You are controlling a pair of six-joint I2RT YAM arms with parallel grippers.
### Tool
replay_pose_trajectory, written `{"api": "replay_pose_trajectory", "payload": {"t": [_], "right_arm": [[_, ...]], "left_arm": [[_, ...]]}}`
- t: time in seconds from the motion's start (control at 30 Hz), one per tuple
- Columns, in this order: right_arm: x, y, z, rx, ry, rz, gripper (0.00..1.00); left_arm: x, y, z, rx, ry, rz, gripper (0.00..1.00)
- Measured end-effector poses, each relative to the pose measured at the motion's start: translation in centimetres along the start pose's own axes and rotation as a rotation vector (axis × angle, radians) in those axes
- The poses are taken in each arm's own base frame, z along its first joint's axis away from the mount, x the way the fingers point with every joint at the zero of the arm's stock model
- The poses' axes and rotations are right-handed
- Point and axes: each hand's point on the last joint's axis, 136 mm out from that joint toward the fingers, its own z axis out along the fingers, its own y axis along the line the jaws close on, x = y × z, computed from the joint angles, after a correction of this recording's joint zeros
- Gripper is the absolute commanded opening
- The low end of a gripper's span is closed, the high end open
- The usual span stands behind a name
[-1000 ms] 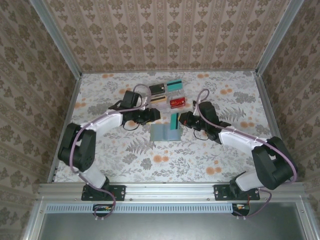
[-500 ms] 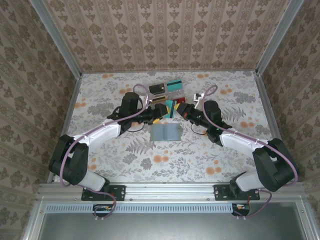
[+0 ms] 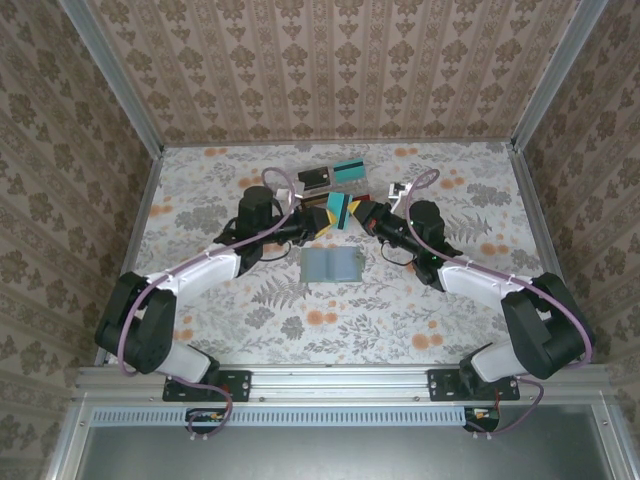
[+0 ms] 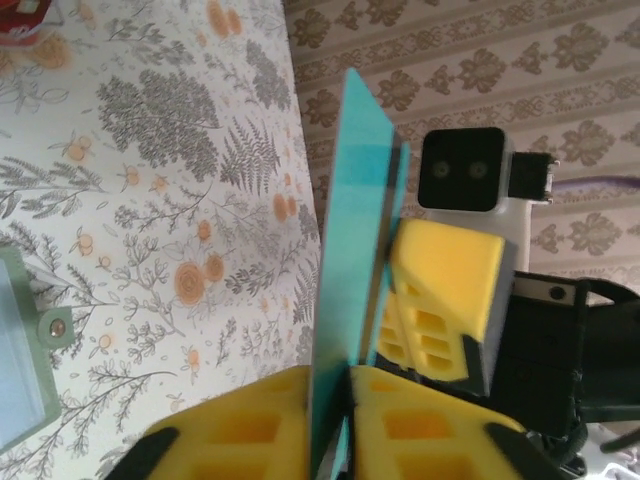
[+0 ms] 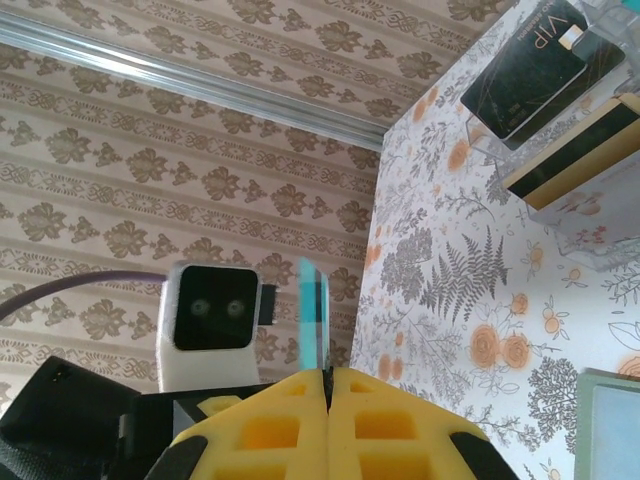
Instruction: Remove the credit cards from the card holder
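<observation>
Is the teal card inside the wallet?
No: the left gripper and right gripper pinch the teal card between them, apart from the wallet.

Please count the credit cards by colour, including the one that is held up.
Teal: 2, the held teal card and the far teal card
Dark: 1, the dark card
Gold: 1, the gold card
Red: 1, the red card, partly seen
Total: 5

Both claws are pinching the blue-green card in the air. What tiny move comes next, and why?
Probably the right claw should open. The left claw is also shut on the teal card, so one grip seems enough to carry it away.
</observation>
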Motion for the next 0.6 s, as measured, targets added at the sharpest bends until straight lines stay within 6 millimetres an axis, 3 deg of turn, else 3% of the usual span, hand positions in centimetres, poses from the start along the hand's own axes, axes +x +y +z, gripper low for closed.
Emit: {"api": "replay_pose_trajectory", "payload": {"t": [0.1,0.23,0.33,0.47,0.6], "right_arm": [[-0.1,-0.2,0.0,0.005,0.0,0.005,0.09],[0.4,-1.5,-0.1,0.062,0.021,0.011,0.48],[1.1,-3.6,-0.5,0.158,0.047,0.008,0.67],[1.6,-5.6,-2.1,0.293,0.065,-0.032,0.8],[1.3,-7.1,-3.9,0.414,0.063,-0.099,0.9]], "left_arm": [[0.0,-0.7,-0.1,0.014,-0.007,0.018,0.0],[0.1,0.2,-0.2,-0.022,-0.009,0.035,0.0],[0.3,1.9,-0.2,-0.1,-0.011,0.065,0.0],[0.5,4.1,-0.6,-0.244,-0.004,0.143,0.0],[0.0,5.0,-1.2,-0.354,-0.003,0.256,0.0]]}}
